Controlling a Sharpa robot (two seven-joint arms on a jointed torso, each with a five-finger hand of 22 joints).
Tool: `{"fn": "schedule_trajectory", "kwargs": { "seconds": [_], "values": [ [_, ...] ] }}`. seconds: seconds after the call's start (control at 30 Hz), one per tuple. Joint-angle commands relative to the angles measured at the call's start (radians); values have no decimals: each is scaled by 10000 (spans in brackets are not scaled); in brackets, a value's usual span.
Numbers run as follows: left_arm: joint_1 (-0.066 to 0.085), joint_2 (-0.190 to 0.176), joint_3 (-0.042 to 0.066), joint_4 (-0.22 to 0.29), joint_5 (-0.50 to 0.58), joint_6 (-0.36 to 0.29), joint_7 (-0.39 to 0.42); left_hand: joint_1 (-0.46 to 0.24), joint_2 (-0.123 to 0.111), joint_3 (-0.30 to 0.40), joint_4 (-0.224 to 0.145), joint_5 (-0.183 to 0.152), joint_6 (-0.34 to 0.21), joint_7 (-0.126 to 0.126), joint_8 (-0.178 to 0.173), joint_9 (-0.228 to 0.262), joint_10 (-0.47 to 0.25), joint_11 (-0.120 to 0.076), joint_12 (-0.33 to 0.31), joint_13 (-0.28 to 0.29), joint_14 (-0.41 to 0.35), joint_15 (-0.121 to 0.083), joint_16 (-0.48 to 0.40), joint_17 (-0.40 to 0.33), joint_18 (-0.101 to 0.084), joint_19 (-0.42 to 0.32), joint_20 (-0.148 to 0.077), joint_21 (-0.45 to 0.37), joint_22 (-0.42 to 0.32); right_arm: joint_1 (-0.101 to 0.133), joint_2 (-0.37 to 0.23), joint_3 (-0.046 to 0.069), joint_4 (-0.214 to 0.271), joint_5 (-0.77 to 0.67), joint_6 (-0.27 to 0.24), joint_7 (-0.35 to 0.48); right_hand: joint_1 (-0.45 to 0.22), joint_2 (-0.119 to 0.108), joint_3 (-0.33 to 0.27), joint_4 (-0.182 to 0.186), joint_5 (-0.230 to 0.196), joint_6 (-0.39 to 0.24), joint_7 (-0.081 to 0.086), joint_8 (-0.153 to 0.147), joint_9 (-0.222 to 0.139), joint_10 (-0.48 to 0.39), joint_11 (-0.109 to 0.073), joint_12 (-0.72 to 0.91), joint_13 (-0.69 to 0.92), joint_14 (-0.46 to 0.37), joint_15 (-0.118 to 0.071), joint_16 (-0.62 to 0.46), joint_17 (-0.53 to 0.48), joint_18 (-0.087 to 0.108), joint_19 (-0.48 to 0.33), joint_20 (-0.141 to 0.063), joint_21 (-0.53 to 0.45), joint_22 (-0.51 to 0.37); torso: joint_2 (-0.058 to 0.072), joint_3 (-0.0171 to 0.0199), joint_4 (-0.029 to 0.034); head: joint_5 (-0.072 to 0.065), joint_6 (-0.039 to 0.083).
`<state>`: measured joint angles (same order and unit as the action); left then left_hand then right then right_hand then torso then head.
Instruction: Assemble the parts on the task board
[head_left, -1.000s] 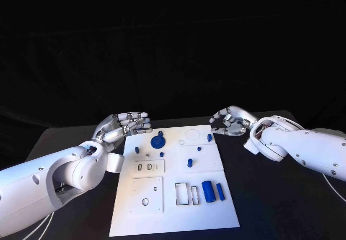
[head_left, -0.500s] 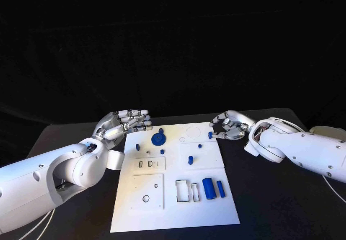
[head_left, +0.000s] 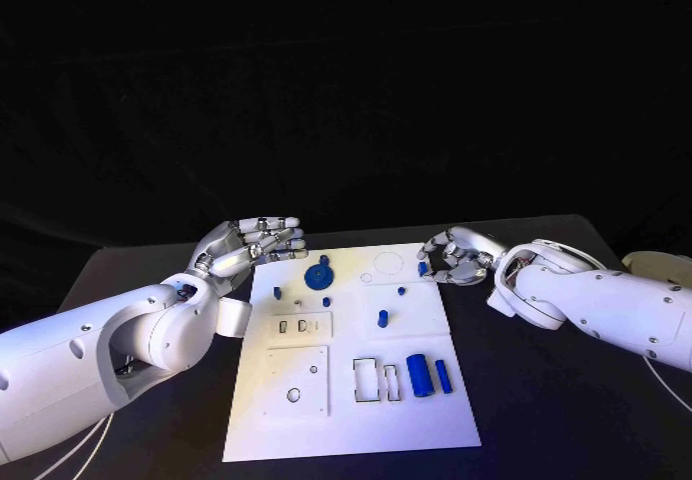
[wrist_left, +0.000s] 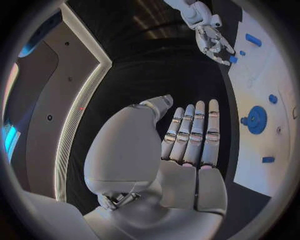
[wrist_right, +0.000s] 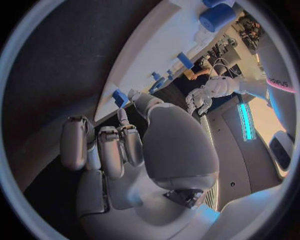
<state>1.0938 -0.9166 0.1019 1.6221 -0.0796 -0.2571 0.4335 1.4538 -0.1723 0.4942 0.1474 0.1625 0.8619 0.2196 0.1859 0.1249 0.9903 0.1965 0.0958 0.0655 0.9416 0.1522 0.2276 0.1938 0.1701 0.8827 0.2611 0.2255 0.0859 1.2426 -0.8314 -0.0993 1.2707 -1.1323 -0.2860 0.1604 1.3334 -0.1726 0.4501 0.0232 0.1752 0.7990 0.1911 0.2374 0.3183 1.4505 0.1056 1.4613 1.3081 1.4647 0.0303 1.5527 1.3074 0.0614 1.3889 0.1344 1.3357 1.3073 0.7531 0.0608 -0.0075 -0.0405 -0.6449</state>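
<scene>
Parts (head_left: 418, 374): roughly ten blue pieces.

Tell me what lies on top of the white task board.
On the white task board: a blue disc, two blue cylinders, several small blue pegs. The right hand partly hides one peg.

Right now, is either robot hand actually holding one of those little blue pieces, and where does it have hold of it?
The left robot hand holds nothing, fingers straight. The right robot hand curls at a small blue peg on the task board; whether it grips it cannot be told.
</scene>
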Motion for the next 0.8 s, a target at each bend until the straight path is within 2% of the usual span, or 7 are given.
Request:
{"fn": "schedule_trajectory", "kwargs": {
  "seconds": [0.03, 0.5, 0.8],
  "values": [
    [5, 12, 8, 28, 34, 185, 103, -93, -1, 44, -1, -58, 82, 294, -39, -5, 76, -19, -54, -7, 22, 17, -41, 8, 131, 25, 2, 25, -16, -48, 49, -3, -37, -229, -123, -220, -49, 93, 38, 10, -59, 105, 18, -18, 2, -15, 6, 17, 1296, 879, 9, -54, 1904, 73, -10, 4, 29, 215, -3, -8, 13, -6, -7],
    [5, 7, 8, 20, 34, 198, 85, -93, -1, 44, -1, -58, 82, 294, -39, -5, 76, -19, -54, -7, 22, 17, -41, 8, 131, 25, 2, 25, -16, -168, 199, -2, -201, -254, -221, -336, -222, 226, 139, 55, -70, 487, -58, 144, 59, 58, -56, 79, 1354, 874, -38, -62, 1886, 57, 64, -23, 89, 296, 2, -6, 10, 19, -36],
    [5, 5, 8, -5, 34, 212, 71, -92, -2, 71, -23, -59, 86, 294, -40, -5, 83, -20, -64, -7, 24, 15, -46, 16, 132, 27, 0, 26, -19, -178, 235, -1, -225, -213, -392, -343, -324, 382, 251, 65, -56, 972, -248, 455, 180, 123, -217, 130, 1407, 883, -167, -55, 1914, 42, 131, -125, 142, 375, -5, -1, 6, 44, -36]
  ]
}}
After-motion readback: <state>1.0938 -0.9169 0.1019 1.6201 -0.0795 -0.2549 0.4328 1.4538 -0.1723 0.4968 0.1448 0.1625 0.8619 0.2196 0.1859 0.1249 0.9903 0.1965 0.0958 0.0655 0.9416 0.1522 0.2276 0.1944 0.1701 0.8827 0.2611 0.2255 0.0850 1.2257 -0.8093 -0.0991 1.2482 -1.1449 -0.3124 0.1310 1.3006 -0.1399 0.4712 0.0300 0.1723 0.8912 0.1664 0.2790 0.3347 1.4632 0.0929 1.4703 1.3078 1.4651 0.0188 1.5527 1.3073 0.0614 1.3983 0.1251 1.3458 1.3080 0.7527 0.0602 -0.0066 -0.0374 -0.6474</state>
